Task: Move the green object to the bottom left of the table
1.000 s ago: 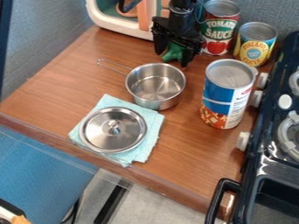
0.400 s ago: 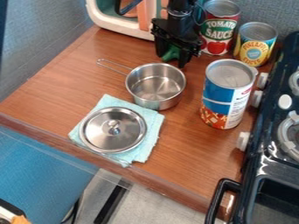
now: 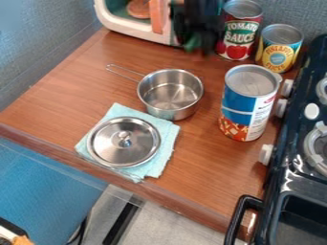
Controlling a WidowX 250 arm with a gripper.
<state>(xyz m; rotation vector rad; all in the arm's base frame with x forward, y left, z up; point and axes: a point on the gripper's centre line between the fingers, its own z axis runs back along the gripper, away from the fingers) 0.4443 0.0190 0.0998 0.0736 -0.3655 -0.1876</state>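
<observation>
The claw (image 3: 194,45) hangs above the far part of the table (image 3: 70,91) and seems closed on the green object (image 3: 191,42), which shows as a small patch of green low between its fingers. Motion blur hides the exact line of contact, so how deep the hold goes I cannot tell. The object is probably light, a toy piece in plastic or rubber, and unlikely to break; whether it gives under pressure cannot be judged from here. Its outline is unclear too, so the safest hold would be around the thickest part of its body, with the pads square on either side, since a pinch near one end could let it swing or slip if the surface is smooth. Firm, moderate pressure should do. The red-labelled can (image 3: 239,31) stands just beside the claw, on the view's right, and would be easy to knock. The steel pot (image 3: 170,91) sits nearer the camera than the claw, its handle (image 3: 125,72) pointing away to the left, so a light load is best carried high over both. Farther along that way are the lid (image 3: 124,142) and cloth (image 3: 164,143); the goal lies down and left from the claw, where a low, gentle release should keep the piece from rolling.
</observation>
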